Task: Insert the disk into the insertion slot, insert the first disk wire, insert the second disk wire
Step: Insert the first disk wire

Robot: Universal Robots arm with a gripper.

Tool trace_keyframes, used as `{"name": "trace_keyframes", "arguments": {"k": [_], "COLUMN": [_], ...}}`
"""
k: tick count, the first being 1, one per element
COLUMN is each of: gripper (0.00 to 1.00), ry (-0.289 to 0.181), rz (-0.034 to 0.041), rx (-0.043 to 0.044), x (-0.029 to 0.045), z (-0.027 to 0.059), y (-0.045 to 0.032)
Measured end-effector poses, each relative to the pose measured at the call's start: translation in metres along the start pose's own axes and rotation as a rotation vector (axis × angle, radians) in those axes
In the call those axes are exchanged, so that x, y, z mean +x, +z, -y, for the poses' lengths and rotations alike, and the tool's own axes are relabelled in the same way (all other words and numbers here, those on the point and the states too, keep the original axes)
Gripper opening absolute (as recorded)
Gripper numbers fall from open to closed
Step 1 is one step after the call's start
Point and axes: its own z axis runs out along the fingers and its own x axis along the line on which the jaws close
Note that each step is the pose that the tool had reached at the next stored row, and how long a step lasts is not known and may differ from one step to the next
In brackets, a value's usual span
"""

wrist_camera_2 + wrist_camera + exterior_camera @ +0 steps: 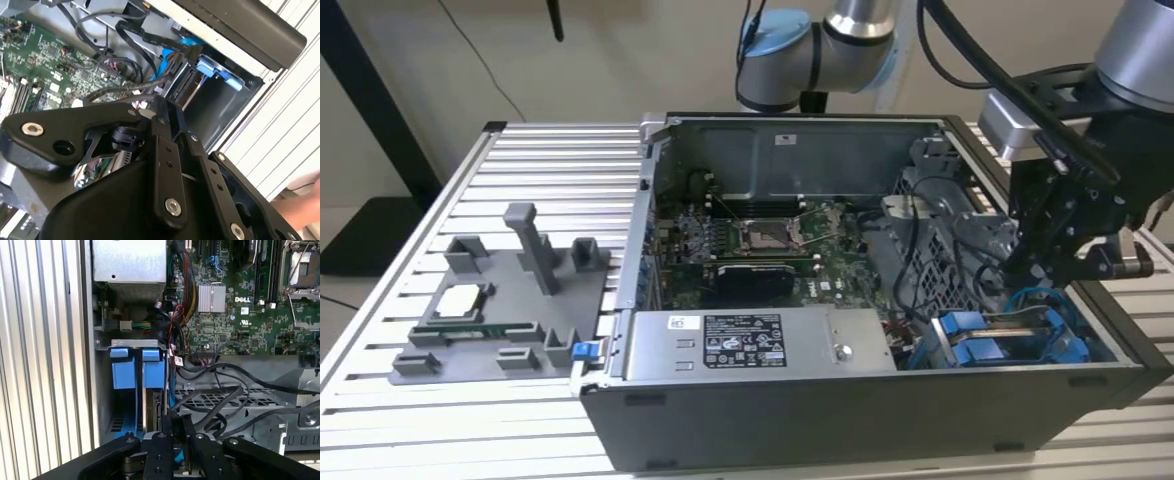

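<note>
Since the computer case (pixel 854 400) lies open on the slatted metal bench (pixel 560 150), the exterior view looks straight into it. A green motherboard (pixel 761 240) fills the middle and a grey power-supply box (pixel 761 342) runs along the front wall. The insertion slot (pixel 994 345), a grey cage with blue plastic tabs, sits in the front corner on the exterior view's right. A grey moulded tray (pixel 507 300) of small parts rests on the bench beside the case. The arm descends over that corner, and its black gripper (pixel 1041 265) dips inside just behind the cage.

In the second wrist view the gripper (pixel 167 107) points toward the blue tabs (pixel 215 70). Its bolted black fingers (pixel 165 150) are pressed close, with only a sliver between them. A braided cable (pixel 125 90) runs up to the tips, but I cannot tell whether it is pinched.

In the first wrist view the disk (pixel 152 407) stands edge-on inside the insertion slot (pixel 131 344), under one blue tab. The gripper (pixel 178 422) is just beside its exposed end. Black cables (pixel 220 400) loop over perforated grey sheet metal (pixel 225 390).
</note>
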Motion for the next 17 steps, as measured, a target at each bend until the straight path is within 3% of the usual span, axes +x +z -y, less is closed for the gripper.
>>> {"name": "trace_keyframes", "arguments": {"k": [3,6,11,17], "gripper": [0.0,0.0,0.0,0.0], "ry": [0.002,0.003,0.004,0.004], "rz": [-0.0007,0.0006,0.0089,0.0087], "rx": [-0.0249,-0.0379,-0.0423,-0.0423], "x": [0.0,0.0002,0.0017,0.0021], "z": [0.0093,0.0121,0.0198,0.0215], "y": [0.0024,0.0049,0.0105,0.0162]}}
